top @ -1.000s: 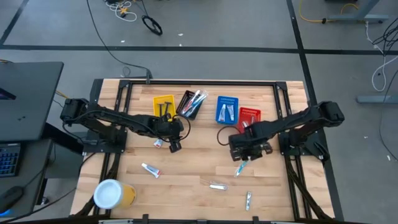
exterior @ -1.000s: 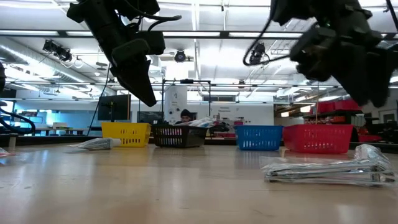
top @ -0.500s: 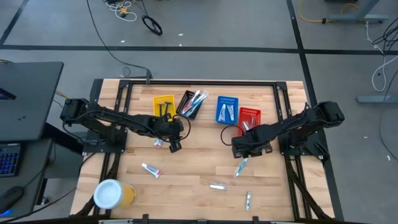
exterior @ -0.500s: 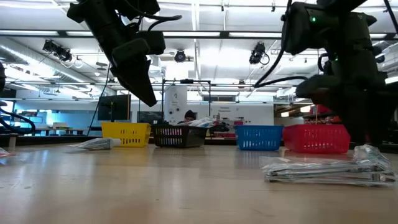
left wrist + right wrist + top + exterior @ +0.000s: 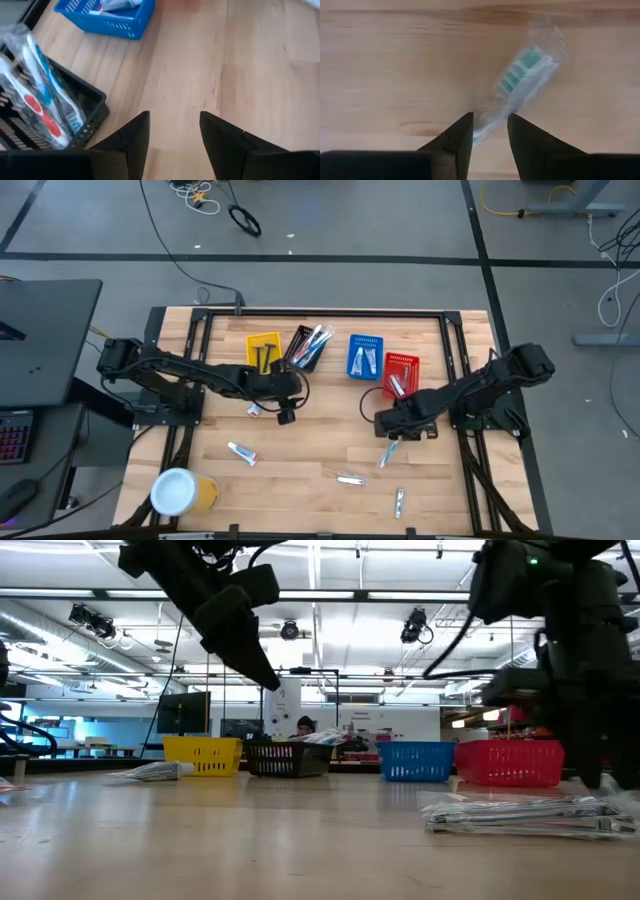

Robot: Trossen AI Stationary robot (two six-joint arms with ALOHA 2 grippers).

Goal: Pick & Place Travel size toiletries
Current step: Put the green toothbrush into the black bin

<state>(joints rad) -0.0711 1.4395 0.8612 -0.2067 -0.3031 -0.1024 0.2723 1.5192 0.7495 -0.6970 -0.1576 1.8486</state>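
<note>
A toothbrush in a clear wrapper [image 5: 386,450] lies flat on the wooden table, right of the middle. My right gripper [image 5: 490,132] points down over it, open, one finger on either side of the wrapper's handle end [image 5: 487,120]; its head [image 5: 525,70] points away. My left gripper [image 5: 285,416] hangs open over bare wood in front of the black basket [image 5: 85,117], with nothing between its fingers [image 5: 135,140]. Loose toiletries lie about: a small white tube [image 5: 242,453], another tube [image 5: 254,410] and two silvery items [image 5: 350,478] [image 5: 399,500].
Four mesh baskets stand in a row at the back: yellow [image 5: 263,348], black [image 5: 308,345] holding wrapped toothbrushes, blue [image 5: 365,355] and red [image 5: 400,368]. A yellow cup with a white lid [image 5: 180,492] stands at the near left corner.
My right gripper has come down over the wrapped toothbrush while rolling at the wrist, staying open. My left gripper has tipped up and rolled a little in place. The toothbrush has not moved.
</note>
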